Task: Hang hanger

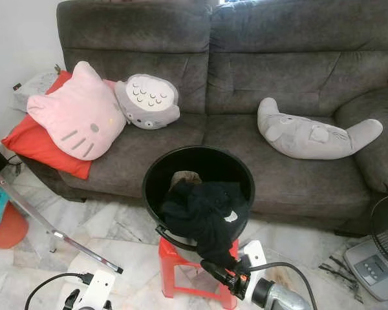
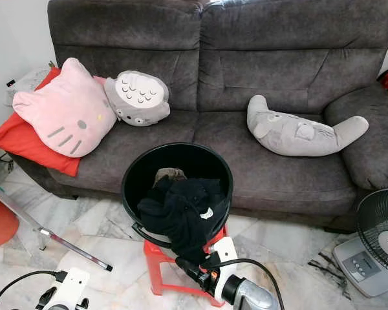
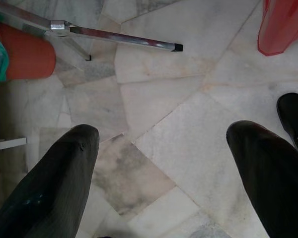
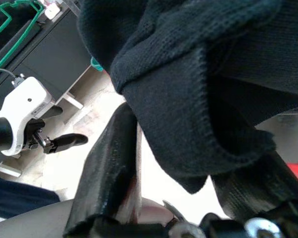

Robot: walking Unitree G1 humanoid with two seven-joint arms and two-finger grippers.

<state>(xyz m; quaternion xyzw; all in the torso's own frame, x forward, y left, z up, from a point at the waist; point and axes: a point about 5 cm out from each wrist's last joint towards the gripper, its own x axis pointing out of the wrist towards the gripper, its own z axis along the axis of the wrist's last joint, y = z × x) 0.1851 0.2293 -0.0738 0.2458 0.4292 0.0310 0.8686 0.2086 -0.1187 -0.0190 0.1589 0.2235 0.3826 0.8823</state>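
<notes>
The left tool [image 3: 161,163] is hanging low over the marble floor [image 3: 154,74], its fingers [image 3: 54,178] spread wide with nothing between them; a metal rack leg [image 3: 114,37] is lying ahead of it. The right tool [image 1: 231,270] is sitting just below the near rim of the black bucket [image 1: 181,158], which is resting on a red stool [image 1: 170,258]. In the right wrist view its fingers [image 4: 111,168] are open around a fold of the black garment [image 4: 198,89] that is spilling over the bucket's near edge. Beyond the bucket, a grey sofa [image 1: 271,58] is carrying cushions.

A green hanger [image 4: 12,22] is showing faintly at the corner of the right wrist view, on a dark rack; I cannot tell how it is seated.

Judgement: the step in hand is drawing the garment out of the bucket. To do it well, the right tool should be lifting straight up and slowly, since the cloth is draped over the rim and a sideways pull risks tipping the bucket off the narrow stool. The fingers are not yet closed on the cloth, so slippage is likely.
</notes>
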